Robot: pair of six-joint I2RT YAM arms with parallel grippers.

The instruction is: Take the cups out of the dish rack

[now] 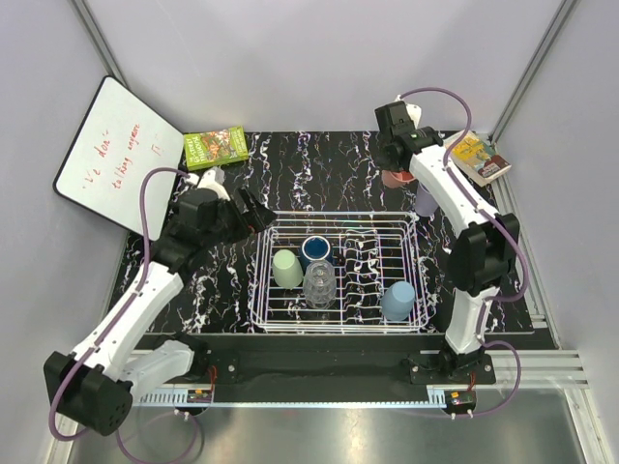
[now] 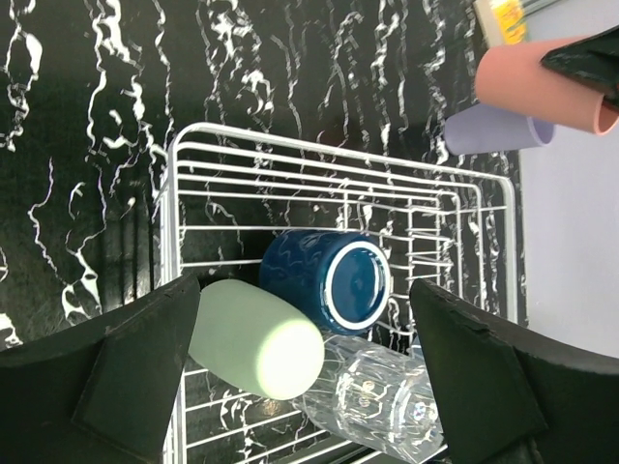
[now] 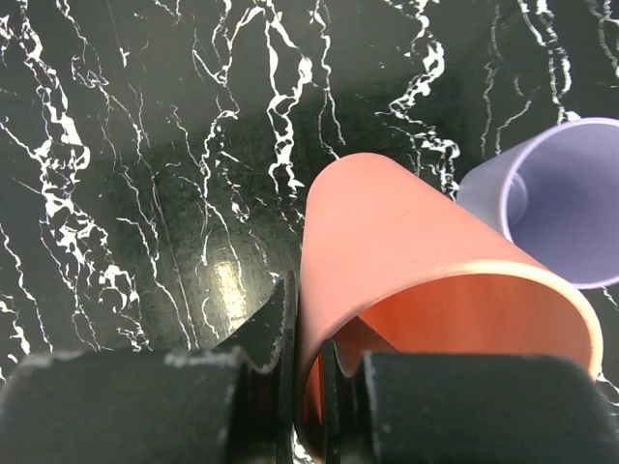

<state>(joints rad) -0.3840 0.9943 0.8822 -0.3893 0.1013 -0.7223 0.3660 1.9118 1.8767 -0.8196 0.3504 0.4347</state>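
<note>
I'm gripping the salmon-pink cup's point(image 3: 406, 242) wall in the right jaws beside the lavender cup point(image 3: 561, 198) on the bench point(image 3: 145, 145), while the left jaws are hanging open over the pale green cup point(image 2: 253, 338) in the dish rack point(image 2: 290, 198).

The pale green cup point(image 1: 286, 269), dark blue cup point(image 1: 316, 251) and clear glass point(image 1: 320, 283) crowd the dish rack's point(image 1: 372, 256) left half; its middle-right grid lies open.

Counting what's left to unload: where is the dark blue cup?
In the top view the dark blue cup sits in the dish rack's left half, right of the pale green cup, just beyond a clear glass.
</note>
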